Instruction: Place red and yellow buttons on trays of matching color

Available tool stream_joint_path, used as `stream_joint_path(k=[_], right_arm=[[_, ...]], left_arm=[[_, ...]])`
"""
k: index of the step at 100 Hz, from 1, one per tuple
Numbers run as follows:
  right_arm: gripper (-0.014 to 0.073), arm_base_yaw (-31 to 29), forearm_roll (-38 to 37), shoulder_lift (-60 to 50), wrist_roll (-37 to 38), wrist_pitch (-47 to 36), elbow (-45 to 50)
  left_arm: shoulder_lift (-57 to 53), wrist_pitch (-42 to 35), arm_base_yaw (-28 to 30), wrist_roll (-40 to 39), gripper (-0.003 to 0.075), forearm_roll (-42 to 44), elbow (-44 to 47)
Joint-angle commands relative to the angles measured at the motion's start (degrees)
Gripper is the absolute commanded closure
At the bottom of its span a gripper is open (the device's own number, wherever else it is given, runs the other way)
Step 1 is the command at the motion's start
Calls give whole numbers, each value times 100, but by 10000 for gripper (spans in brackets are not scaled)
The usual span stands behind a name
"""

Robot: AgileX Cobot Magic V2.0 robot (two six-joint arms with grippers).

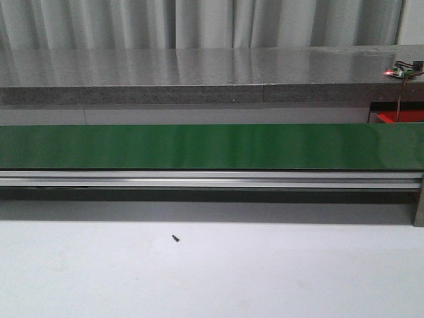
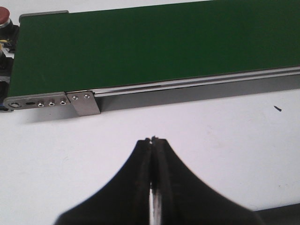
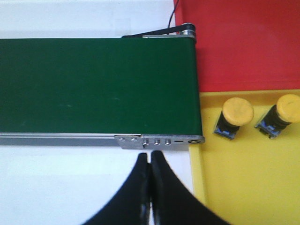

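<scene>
Buttons are held by neither arm: the left gripper [image 2: 153, 139] has its black fingers pressed together with nothing between them, poised over bare white table [image 2: 211, 140] just short of the conveyor's metal end bracket [image 2: 84, 102], and the right gripper [image 3: 149, 154] is likewise closed and empty, its tips just in front of the screwed end plate [image 3: 159, 140] of the green conveyor belt [image 3: 93, 84]. Beside that right end of the belt lies the yellow tray [image 3: 234, 187], and on it lie two yellow buttons, one [image 3: 234, 117] near the belt end and another [image 3: 281, 115] beside it farther out, both tipped on their sides with dark bodies and blue bases showing. The red tray [image 3: 243, 47] adjoins the yellow one on the far side, and its visible part carries no button. In the left wrist view a red button [image 2: 3, 18] sits at the picture's edge past the belt's left end, only partly seen, so what it rests on cannot be told. The belt itself [image 1: 199, 146] is bare across the front view, with an aluminium rail [image 1: 199, 179] below it, a small dark speck [image 1: 175, 238] on the table, and a sliver of red tray [image 1: 401, 117] at far right beneath a small circuit board [image 1: 407, 69].
</scene>
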Motion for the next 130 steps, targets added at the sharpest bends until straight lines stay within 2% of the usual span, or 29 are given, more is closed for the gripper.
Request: stream_joint_path(k=[1,32,61,71,96,130], right_arm=[[661,148,-25,-309,-52,-371,48],[661,257,-25,-1173,-52,-318,824],[661,257,-25,-1428,-52,-427,918],[661,257,-68,-1428,-52,-536,918],[661,257,-68,-1428,-52,-542,918],[661,257,-68,-1428,-52,-536,918]], left_arm=[[-3,-345,-33,2,740,-156,-147],[-3,-345,-33,2,740,-168,-147],[-3,-369,17,-64,740,-153,-160],[147,-354,234,-645,740,199,-394],[1060,-89,1035,-646,740,282,-1339],[2579,-201,2071,-646,739,262,-2183]])
